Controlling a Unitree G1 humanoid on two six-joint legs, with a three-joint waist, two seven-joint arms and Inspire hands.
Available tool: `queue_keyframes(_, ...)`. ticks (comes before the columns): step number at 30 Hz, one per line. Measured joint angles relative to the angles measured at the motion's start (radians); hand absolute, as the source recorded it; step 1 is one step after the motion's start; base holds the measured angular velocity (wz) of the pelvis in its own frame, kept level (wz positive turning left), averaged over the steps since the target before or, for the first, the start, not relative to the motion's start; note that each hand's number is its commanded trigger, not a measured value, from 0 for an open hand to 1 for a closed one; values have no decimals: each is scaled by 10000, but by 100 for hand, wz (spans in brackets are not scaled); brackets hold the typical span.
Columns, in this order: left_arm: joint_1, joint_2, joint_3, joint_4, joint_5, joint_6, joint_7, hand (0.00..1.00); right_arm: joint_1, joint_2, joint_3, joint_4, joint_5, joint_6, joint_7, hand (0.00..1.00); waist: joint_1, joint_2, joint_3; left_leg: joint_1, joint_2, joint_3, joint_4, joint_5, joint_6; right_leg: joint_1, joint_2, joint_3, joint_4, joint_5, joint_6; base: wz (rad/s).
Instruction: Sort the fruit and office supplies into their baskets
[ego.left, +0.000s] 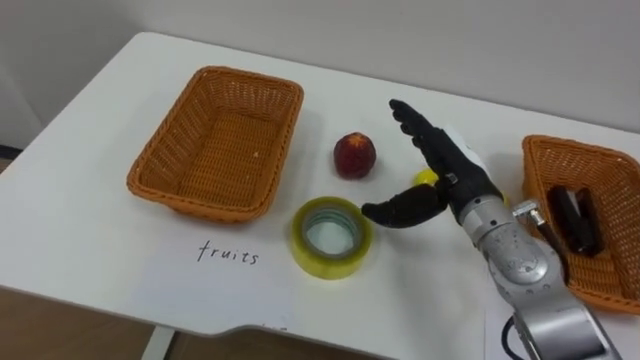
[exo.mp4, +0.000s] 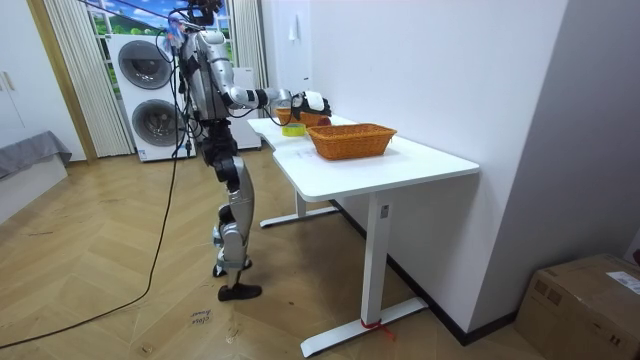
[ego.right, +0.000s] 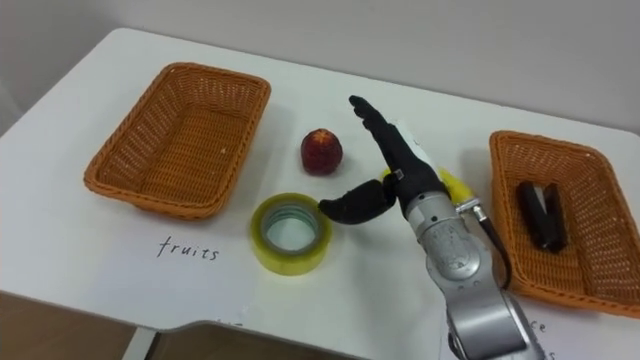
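Now, right hand (ego.left: 452, 165) splayed flat, glossy yellow tape ring (ego.left: 301, 233), round red peach (ego.left: 354, 155)

You have a white rectangular counter (ego.left: 80, 200) on white metal legs, set against a plain white wall (exo.mp4: 440, 70). A white sheet of paper (ego.left: 220, 295) with a handwritten word lies flat on it near the front edge. In the room view, two white front-loading washing machines (exo.mp4: 150, 95) stand stacked at the back, with pale pleated curtains (exo.mp4: 70, 70) beside them. The floor (exo.mp4: 120, 250) is light herringbone wood. A brown cardboard box (exo.mp4: 590, 305) sits on it at the room view's right, and a grey cushioned seat (exo.mp4: 30, 165) at its left.
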Motion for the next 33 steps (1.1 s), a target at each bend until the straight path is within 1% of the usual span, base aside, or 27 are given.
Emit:
queue_keyframes(2,-9,-1,0,0,8,102,-47,0,1,24,196,-1,-65,7,139,0,39,2,1,-2,2,-14,-1,0,0,6,-5,-69,-1,0,0,0)
queue_keyframes(5,-10,14,2,-5,13,158,-187,0,1,32,236,0,-110,42,254,0,116,4,2,-2,-1,-28,1,0,0,14,-10,-85,0,0,0,0)
queue_keyframes(17,0,23,2,-9,11,161,-256,0,2,36,489,137,-348,236,597,0,193,-1,6,1,-19,-40,22,12,16,43,-38,-96,5,-1,2,0)
queue_keyframes(21,-16,27,3,-11,9,162,-256,0,2,125,508,371,-367,244,635,0,187,-16,18,0,-19,-40,20,12,17,47,-51,-100,4,-1,3,0)
queue_keyframes(25,-15,31,10,-23,12,168,-269,0,2,310,507,407,-389,438,834,0,183,-24,24,-6,-19,-43,16,12,17,46,-69,-102,4,-5,8,0)
queue_keyframes(28,-4,16,31,-138,12,218,-280,0,2,431,507,410,-565,439,1001,0,183,-33,23,-51,-23,-55,15,15,21,10,-64,-98,2,-6,10,0)
queue_keyframes(33,2,0,34,-347,14,221,-277,0,1,443,502,410,-836,439,1209,0,198,-45,15,-75,-28,-104,12,17,24,-1,-51,-117,2,-6,11,1)
